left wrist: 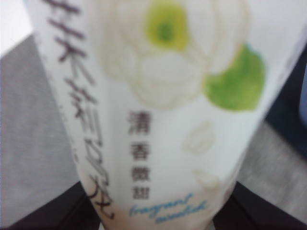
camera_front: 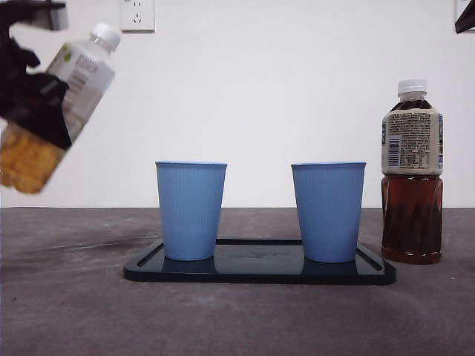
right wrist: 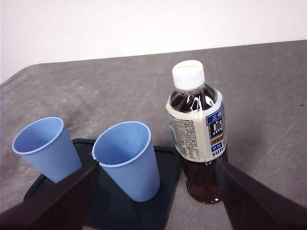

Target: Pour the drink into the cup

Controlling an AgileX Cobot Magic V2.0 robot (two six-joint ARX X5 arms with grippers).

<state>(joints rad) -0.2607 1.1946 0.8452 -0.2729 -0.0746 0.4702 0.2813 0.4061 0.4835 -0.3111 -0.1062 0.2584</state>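
Two cups (camera_front: 191, 211) (camera_front: 328, 211) stand side by side on a tray (camera_front: 260, 271). A bottle (camera_front: 412, 172) stands on the desk (camera_front: 67, 311) just right of it.

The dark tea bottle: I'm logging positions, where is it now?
In the front view, the dark tea bottle stands capped on the table, just right of the tray and right-hand cup.

Two ribbed blue cups (camera_front: 191, 211) (camera_front: 328, 211) on a black tray (camera_front: 260, 271), beside a white-capped brown tea bottle (camera_front: 412, 174).

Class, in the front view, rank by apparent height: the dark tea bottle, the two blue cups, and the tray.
1. dark tea bottle, tallest.
2. left blue cup and right blue cup: they look alike, so tied.
3. tray, lowest.
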